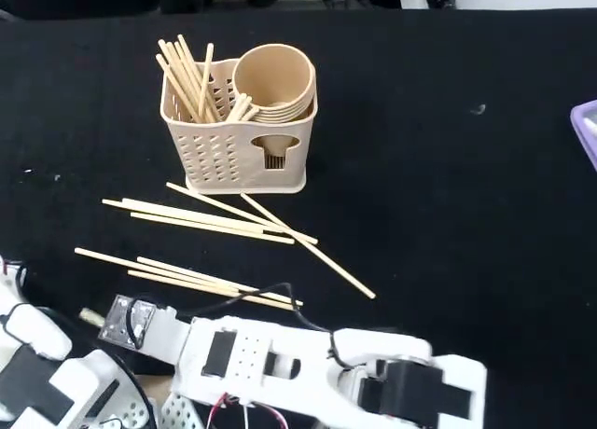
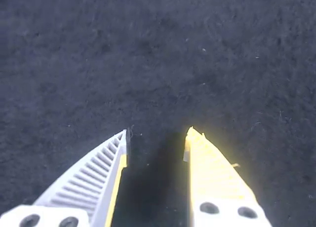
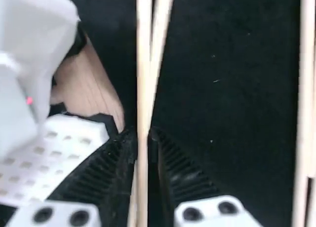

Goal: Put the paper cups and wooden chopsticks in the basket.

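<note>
A beige slotted basket (image 1: 233,154) stands at the back of the black cloth, with nested paper cups (image 1: 274,79) and several wooden chopsticks (image 1: 187,75) upright in it. Loose chopsticks (image 1: 201,217) lie in front of the basket, and a second bunch of chopsticks (image 1: 177,274) lies nearer the front edge. My right gripper (image 3: 143,135) is shut on two chopsticks (image 3: 144,79) that run straight out between its black fingers. In the high view the right gripper (image 1: 96,317) sits low at the front left. My left gripper (image 2: 155,135) hangs open over bare cloth.
One long chopstick (image 1: 312,250) lies slanted to the right of the piles. A purple object (image 1: 586,131) pokes in at the right edge. The left arm's white body (image 1: 37,373) fills the front left corner, close to the right gripper. Bare wood (image 3: 89,86) shows beside it.
</note>
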Tool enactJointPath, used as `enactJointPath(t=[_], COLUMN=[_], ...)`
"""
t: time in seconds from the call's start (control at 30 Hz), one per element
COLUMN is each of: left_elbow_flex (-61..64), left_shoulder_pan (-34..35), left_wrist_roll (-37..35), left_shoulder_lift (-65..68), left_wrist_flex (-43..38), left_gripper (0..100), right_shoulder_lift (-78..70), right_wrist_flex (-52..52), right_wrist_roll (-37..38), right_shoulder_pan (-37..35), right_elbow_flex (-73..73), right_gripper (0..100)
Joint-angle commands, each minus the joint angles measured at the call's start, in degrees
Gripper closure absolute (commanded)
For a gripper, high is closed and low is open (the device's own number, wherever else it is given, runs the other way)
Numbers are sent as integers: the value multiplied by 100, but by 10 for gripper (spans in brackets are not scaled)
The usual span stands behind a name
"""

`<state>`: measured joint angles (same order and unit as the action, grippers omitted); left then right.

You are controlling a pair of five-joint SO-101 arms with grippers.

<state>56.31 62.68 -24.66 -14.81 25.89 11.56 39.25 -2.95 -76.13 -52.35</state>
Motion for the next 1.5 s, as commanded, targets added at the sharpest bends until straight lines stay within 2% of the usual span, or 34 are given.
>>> enactJointPath(t=[0.0,0.37,0.5,0.67,0.8,0.97,1.23,1.33,1.47], left_elbow_flex=[-365,-312,-312,-462,-400,-295,-171,-171,-171], left_shoulder_pan=[13,-22,-444,-1174,-1833,-2220,-2633,-2624,-2624], left_wrist_roll=[-44,-35,53,958,1547,1837,2171,2180,2180], left_shoulder_lift=[-35,-88,-97,-97,-88,-62,-97,-97,-97], left_wrist_flex=[-53,-53,26,510,607,615,615,615,615], left_gripper=[809,809,809,809,809,809,809,809,809], right_shoulder_lift=[840,3073,4119,5578,6141,5560,3064,2132,1086], right_wrist_flex=[360,466,545,615,-431,-2576,-5363,-5987,-6031], right_wrist_roll=[88,88,88,88,88,62,53,79,79], right_shoulder_pan=[448,2382,3279,3877,4097,4079,4070,4079,4088], right_elbow_flex=[163,-585,-602,-268,277,365,681,1200,2211], right_gripper=[988,988,988,988,988,988,988,988,988])
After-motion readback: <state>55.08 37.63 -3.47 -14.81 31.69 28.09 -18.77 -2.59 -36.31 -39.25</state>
